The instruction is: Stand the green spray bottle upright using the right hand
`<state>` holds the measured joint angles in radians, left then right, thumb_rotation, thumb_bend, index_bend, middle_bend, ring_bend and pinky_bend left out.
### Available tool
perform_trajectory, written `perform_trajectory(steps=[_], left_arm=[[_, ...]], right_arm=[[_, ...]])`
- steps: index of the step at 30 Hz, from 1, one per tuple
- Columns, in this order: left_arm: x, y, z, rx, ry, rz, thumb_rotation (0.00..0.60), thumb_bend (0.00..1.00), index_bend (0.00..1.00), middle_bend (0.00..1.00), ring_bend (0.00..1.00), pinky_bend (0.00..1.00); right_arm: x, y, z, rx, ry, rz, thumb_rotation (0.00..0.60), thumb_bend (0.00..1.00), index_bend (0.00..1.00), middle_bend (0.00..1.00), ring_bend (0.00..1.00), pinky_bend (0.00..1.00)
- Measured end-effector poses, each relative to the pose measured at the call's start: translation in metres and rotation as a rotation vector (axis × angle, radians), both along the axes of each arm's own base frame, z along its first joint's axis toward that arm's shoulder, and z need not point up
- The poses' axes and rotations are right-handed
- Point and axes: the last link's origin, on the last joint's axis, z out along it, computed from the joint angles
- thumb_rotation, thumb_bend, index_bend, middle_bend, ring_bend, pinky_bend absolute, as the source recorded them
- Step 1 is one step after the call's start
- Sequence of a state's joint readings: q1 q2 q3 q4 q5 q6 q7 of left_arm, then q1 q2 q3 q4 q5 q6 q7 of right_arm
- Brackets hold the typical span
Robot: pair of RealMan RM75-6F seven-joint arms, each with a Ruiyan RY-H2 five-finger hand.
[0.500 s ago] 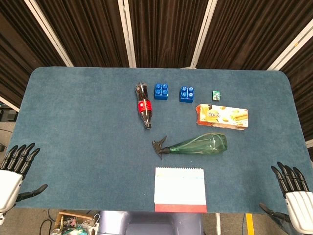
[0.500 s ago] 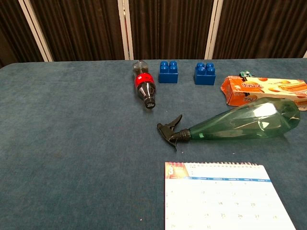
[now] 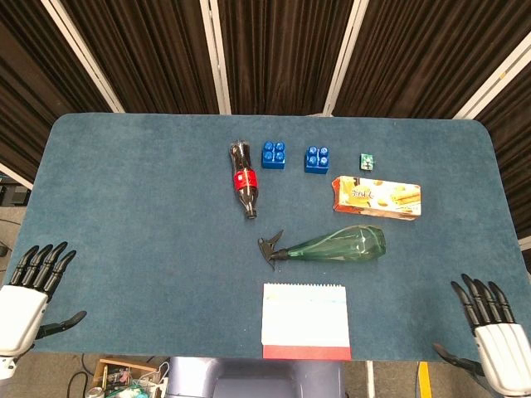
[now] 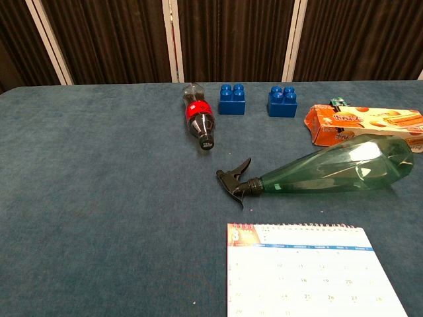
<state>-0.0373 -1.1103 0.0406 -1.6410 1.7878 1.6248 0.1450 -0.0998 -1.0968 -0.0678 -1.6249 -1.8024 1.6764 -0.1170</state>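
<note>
**Op:** Right hand (image 3: 496,332) sits at the lower right corner of the head view, off the table's near edge, fingers spread and straight, holding nothing. Left hand (image 3: 29,292) mirrors it at the lower left, also spread and unladen. Neither shows in the chest view.

**Obs:** And the target?

**Op:** Green spray bottle (image 3: 336,245) lies on its side, centre-right of the head view. Black trigger head (image 4: 235,180) points toward frame left; the wide base points toward frame right. It is well apart from the right hand.

**Obs:** Neighbours?

**Op:** Orange box (image 3: 377,196) just above the bottle's base end in the head view; in the chest view the two look close, and I cannot tell whether they touch. Calendar (image 3: 304,320) just below the bottle. Cola bottle (image 3: 243,179) lying up-left, two blue blocks (image 3: 274,154) (image 3: 316,157) above, a small green item (image 3: 367,161) right of them. All on the blue table (image 3: 124,215).

**Obs:** Step in hand?

**Op:** My reading: reach not yet begun. Suggest bringing the right hand in from frame right and wrapping the body near its wide part, where the grip should be firmest. Then pivot about the base, so the trigger head swings up.

**Obs:** Risks?

**Op:** The faceted plastic body may roll or slip under the fingers. The box may crowd the base as it pivots. Release only once the base sits flat.
</note>
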Motion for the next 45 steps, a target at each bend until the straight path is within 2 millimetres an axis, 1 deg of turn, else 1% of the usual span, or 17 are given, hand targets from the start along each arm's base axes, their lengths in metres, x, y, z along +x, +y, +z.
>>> perform_trajectory(steps=[5, 8, 11, 12, 18, 21, 24, 27, 30, 34, 41, 45], left_arm=[[-0.001, 0.004, 0.000, 0.019, 0.001, 0.030, 0.600, 0.04, 0.00, 0.00, 0.00, 0.04], [-0.002, 0.008, -0.001, 0.012, 0.004, 0.044, 0.600, 0.04, 0.00, 0.00, 0.00, 0.04], [-0.005, 0.011, -0.002, 0.008, 0.011, 0.062, 0.600, 0.04, 0.00, 0.00, 0.00, 0.04], [-0.006, 0.012, -0.002, 0.008, 0.013, 0.068, 0.600, 0.04, 0.00, 0.00, 0.00, 0.04], [-0.010, 0.019, -0.003, 0.000, 0.019, 0.095, 0.600, 0.04, 0.00, 0.00, 0.00, 0.04], [-0.012, 0.021, -0.003, 0.003, 0.022, 0.111, 0.600, 0.04, 0.00, 0.00, 0.00, 0.04], [-0.011, 0.024, -0.004, 0.003, 0.029, 0.120, 0.600, 0.04, 0.00, 0.00, 0.00, 0.04], [-0.011, 0.027, -0.008, -0.009, 0.032, 0.125, 0.600, 0.04, 0.00, 0.00, 0.00, 0.04], [-0.012, 0.031, -0.010, -0.013, 0.038, 0.138, 0.600, 0.04, 0.00, 0.00, 0.00, 0.04], [-0.014, 0.036, -0.011, -0.011, 0.041, 0.160, 0.600, 0.04, 0.00, 0.00, 0.00, 0.04], [-0.013, 0.041, -0.011, 0.022, 0.069, 0.166, 0.600, 0.04, 0.00, 0.00, 0.00, 0.04], [-0.014, 0.043, -0.013, 0.035, 0.077, 0.180, 0.600, 0.04, 0.00, 0.00, 0.00, 0.04]], right_arm=[[0.015, -0.009, -0.023, 0.024, 0.103, 0.043, 0.600, 0.14, 0.00, 0.00, 0.00, 0.00], [0.030, -0.017, -0.043, 0.048, 0.186, 0.071, 0.600, 0.14, 0.00, 0.00, 0.00, 0.00], [0.049, -0.027, -0.064, 0.063, 0.273, 0.105, 0.600, 0.14, 0.00, 0.00, 0.00, 0.00], [0.058, -0.031, -0.073, 0.067, 0.302, 0.120, 0.600, 0.14, 0.00, 0.00, 0.00, 0.00], [0.109, -0.057, -0.114, 0.098, 0.366, 0.200, 0.600, 0.14, 0.00, 0.00, 0.00, 0.00], [0.125, -0.073, -0.128, 0.108, 0.391, 0.218, 0.600, 0.14, 0.00, 0.00, 0.00, 0.00], [0.136, -0.090, -0.138, 0.116, 0.412, 0.223, 0.600, 0.14, 0.00, 0.00, 0.00, 0.00], [0.147, -0.105, -0.146, 0.114, 0.433, 0.228, 0.600, 0.14, 0.02, 0.00, 0.00, 0.00], [0.157, -0.118, -0.152, 0.104, 0.469, 0.243, 0.600, 0.14, 0.05, 0.00, 0.00, 0.00], [0.161, -0.133, -0.162, 0.111, 0.529, 0.247, 0.600, 0.14, 0.08, 0.00, 0.00, 0.00], [0.152, -0.152, -0.180, 0.115, 0.728, 0.259, 0.600, 0.15, 0.13, 0.00, 0.00, 0.00], [0.149, -0.161, -0.194, 0.129, 0.841, 0.278, 0.600, 0.15, 0.15, 0.00, 0.00, 0.00]])
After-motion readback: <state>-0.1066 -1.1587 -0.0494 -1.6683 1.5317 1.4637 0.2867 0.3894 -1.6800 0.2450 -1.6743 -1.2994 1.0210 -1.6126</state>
